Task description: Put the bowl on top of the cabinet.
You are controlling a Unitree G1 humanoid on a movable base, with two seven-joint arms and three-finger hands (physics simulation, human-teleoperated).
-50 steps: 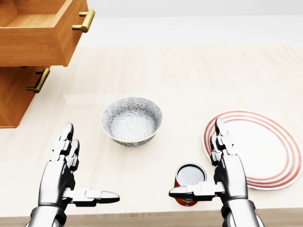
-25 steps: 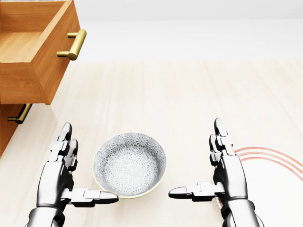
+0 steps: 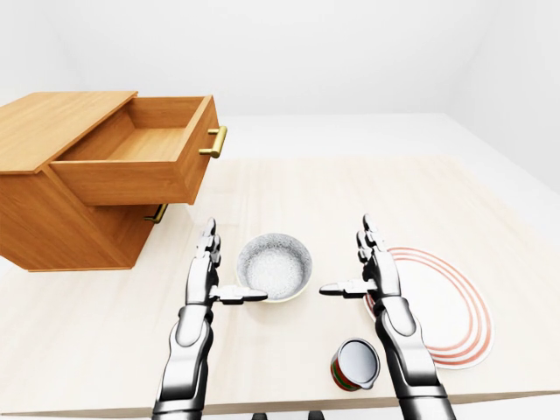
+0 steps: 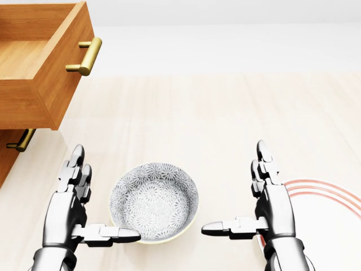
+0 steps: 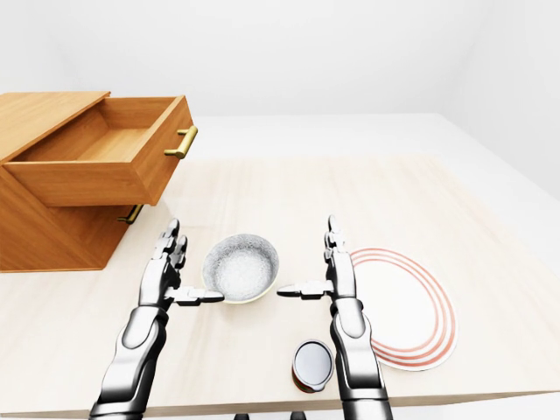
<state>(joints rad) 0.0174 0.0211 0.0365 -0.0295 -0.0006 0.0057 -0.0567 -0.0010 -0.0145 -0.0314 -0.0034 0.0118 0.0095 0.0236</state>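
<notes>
Bowl of grey-and-white flower-patterned ceramic (image 4: 153, 202) sits upright on the pale wooden table (image 4: 197, 124), low in the head view and between my two hands, not on the cabinet. My silver three-fingered left hand (image 4: 67, 212) stands just to its left with the fingers close together and straight, pointing up the view, gripping nothing. Its thumb (image 4: 113, 233) reaches sideways across the bowl's lower-left rim, and I cannot tell whether it touches. My matching right hand (image 4: 274, 212) is held the same way, open and empty, apart from the bowl's right side, its thumb (image 4: 225, 228) pointing back toward the bowl with bare table between them. In the left-eye view, that hand overlaps the left rim of a flat white round plate with red rings (image 3: 442, 306). A small red-and-green can with a silvery lid (image 3: 355, 364) stands upright near the table's bottom edge, just beside my right forearm and the plate's lower-left rim. Up and to the left of the bowl stands the light-brown wooden cabinet (image 3: 52, 131) with its flat top, its upper drawer (image 3: 140, 162) pulled out, carrying a brass bar handle (image 4: 84, 55). A second brass handle (image 4: 21, 140) shows beneath on the closed lower drawer.
</notes>
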